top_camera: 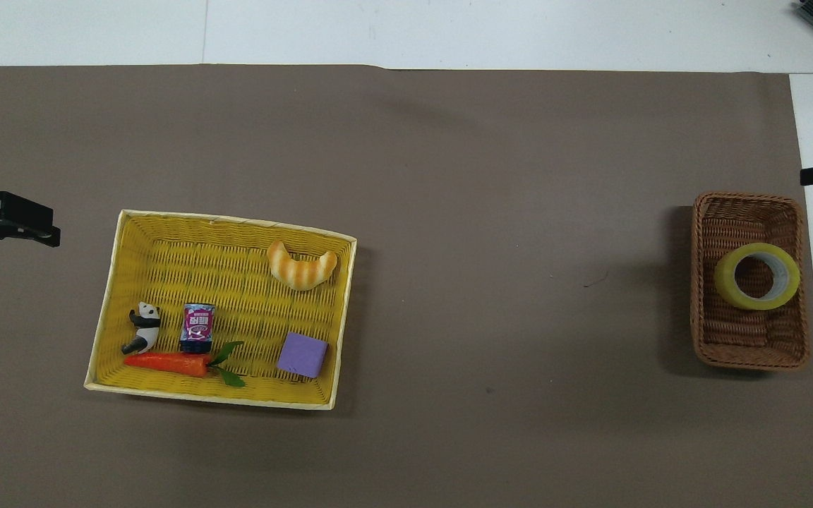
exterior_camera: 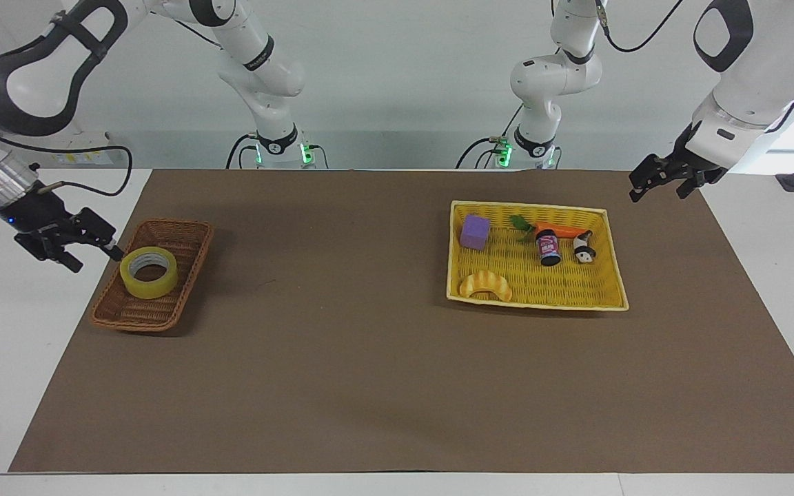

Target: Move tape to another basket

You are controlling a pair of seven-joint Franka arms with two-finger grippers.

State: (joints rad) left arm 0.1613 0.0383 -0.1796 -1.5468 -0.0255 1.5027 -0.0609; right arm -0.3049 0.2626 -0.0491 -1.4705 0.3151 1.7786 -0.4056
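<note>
- We see the right gripper [exterior_camera: 69,244] released at the frame's left edge, beside the basket [exterior_camera: 183,231].
- The tape [exterior_camera: 149,272] lies inside it.
- The left gripper [exterior_camera: 666,178] waits released, upper right; open mat [exterior_camera: 342,331] fills the frame's centre.

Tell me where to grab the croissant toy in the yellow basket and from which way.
Grip the croissant across its thick middle, coming straight down. It lies flat by the yellow basket's wall farthest from the robots, so a sideways approach is likely blocked; its narrow arch should fit between open fingers, and its tapered tips offer less hold.
</note>
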